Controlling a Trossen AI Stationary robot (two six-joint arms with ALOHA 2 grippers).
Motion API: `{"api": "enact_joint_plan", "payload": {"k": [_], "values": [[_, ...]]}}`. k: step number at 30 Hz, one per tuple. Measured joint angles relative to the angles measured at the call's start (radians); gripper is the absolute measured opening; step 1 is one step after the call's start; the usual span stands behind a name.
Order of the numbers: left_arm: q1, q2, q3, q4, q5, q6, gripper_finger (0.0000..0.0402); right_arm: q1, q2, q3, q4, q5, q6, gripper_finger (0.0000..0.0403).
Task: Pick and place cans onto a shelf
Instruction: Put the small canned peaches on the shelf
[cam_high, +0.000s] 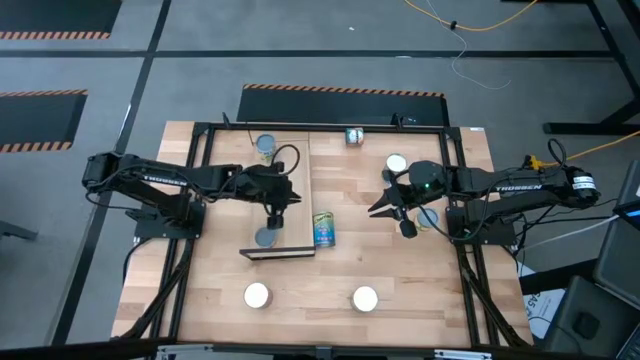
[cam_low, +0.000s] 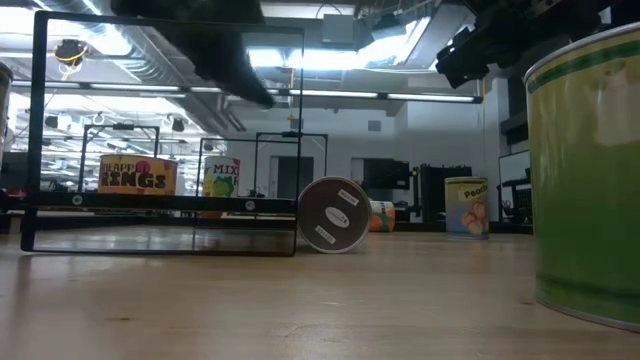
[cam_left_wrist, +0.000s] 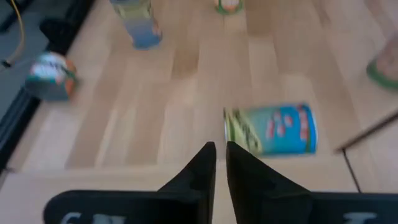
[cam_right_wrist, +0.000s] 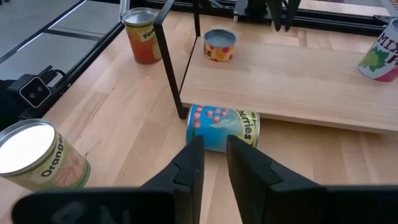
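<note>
Right end effector (cam_right_wrist: 213, 152) – fingers narrowly apart, empty – faces a toppled "cherries" can (cam_right_wrist: 222, 129) beside the shelf (cam_right_wrist: 292, 81)

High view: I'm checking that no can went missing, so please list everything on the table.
Light-wood butcher-block table: one, under everything.
Long light-wood plank shelf: one, dark-edged at one end, on the table in front of the left arm.
Upright tins on the shelf: two, one at the plank's top end, one grey-topped by the dark end.
Blue-and-yellow labelled tin: one, lying on the table beside the shelf.
White-topped upright tins: three, two near the picture's bottom edge, one by the right arm.
Small tin near the top edge: one.
Pale-topped tin: one, partly under the right arm.
Left hand: dark, above the grey-topped tin.
Right hand: dark, open, empty, pointing towards the lying tin.
</note>
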Motion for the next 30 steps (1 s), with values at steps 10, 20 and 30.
{"api": "enact_joint_plan", "payload": {"k": [10, 20, 30], "values": [[0.000, 0.000, 0.000, 0.071, -0.002, -0.001, 0.0083, 0.000, 0.000, 0.000, 0.001, 0.001, 0.123, 0.0144], [0.000, 0.000, 0.000, 0.071, -0.002, -0.003, 0.0083, 0.000, -0.008, 0.000, -0.152, -0.002, 0.317, 0.0176], [-0.001, 0.000, 0.000, 0.063, -0.001, -0.007, 0.0084, 0.000, -0.008, 0.000, -0.560, 0.026, 0.454, 0.0170]]}}
